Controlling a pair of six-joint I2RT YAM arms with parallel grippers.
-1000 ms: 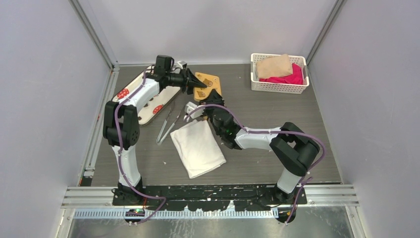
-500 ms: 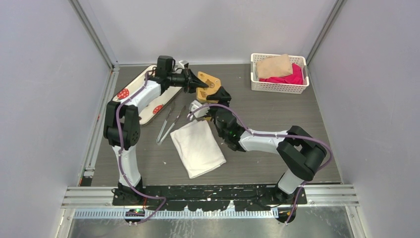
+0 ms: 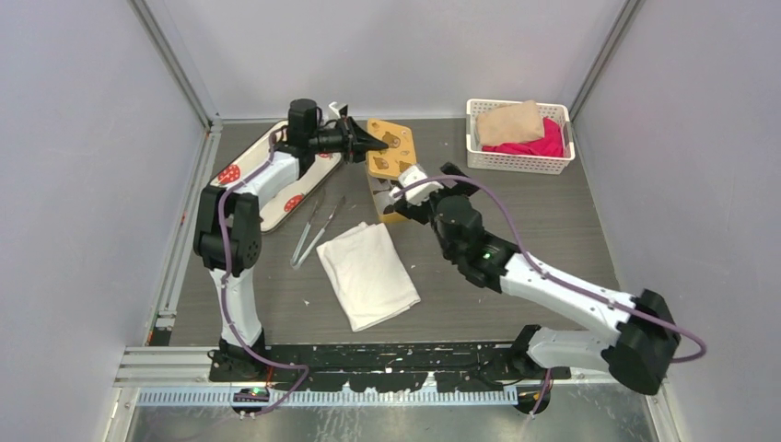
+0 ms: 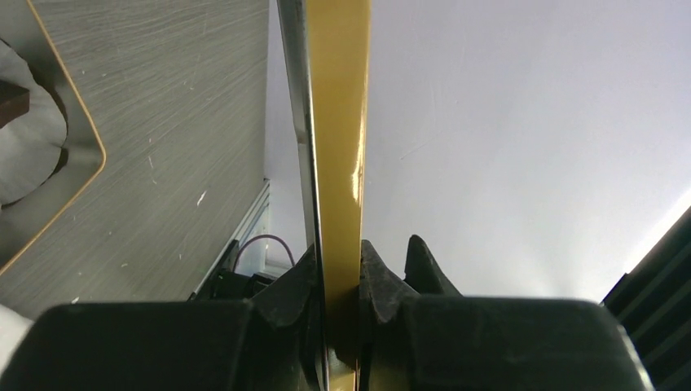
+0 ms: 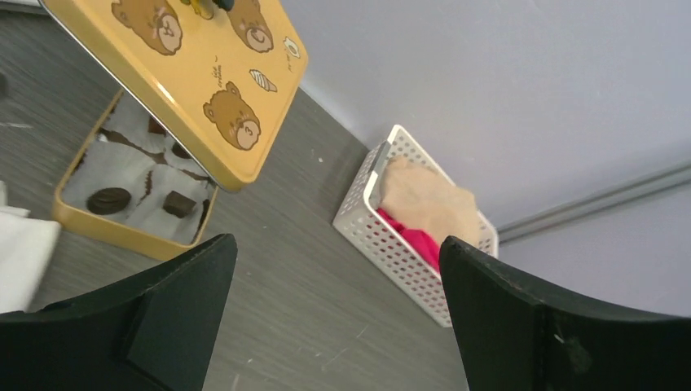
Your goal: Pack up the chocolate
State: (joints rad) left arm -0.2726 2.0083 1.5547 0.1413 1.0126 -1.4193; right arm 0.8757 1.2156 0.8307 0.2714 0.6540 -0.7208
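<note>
At least four dark chocolate [image 5: 108, 199] pieces lie in white paper cups inside the open gold tin [image 5: 122, 230]. Above the tin hangs its gold lid [image 5: 204, 73], printed with bears and tilted. My left gripper [image 3: 373, 143] is shut on the lid's edge [image 4: 342, 122], which stands thin and upright between the jaws in the left wrist view, where my left gripper [image 4: 338, 277] pinches it. The tin's rim [image 4: 77, 175] lies below at the left. My right gripper [image 5: 338, 277] is wide open and empty, just right of the tin [image 3: 385, 204].
A white perforated basket [image 3: 518, 136] with tan and pink cloth stands at the back right. A white tray [image 3: 276, 189] with red strawberry prints lies at the left. Metal tongs [image 3: 313, 230] and a folded white cloth [image 3: 368, 273] lie in front of the tin.
My right gripper has opened, let go of the lid and drawn back to the right as its arm swung out. The left gripper keeps the lid, now raised over the tin.
</note>
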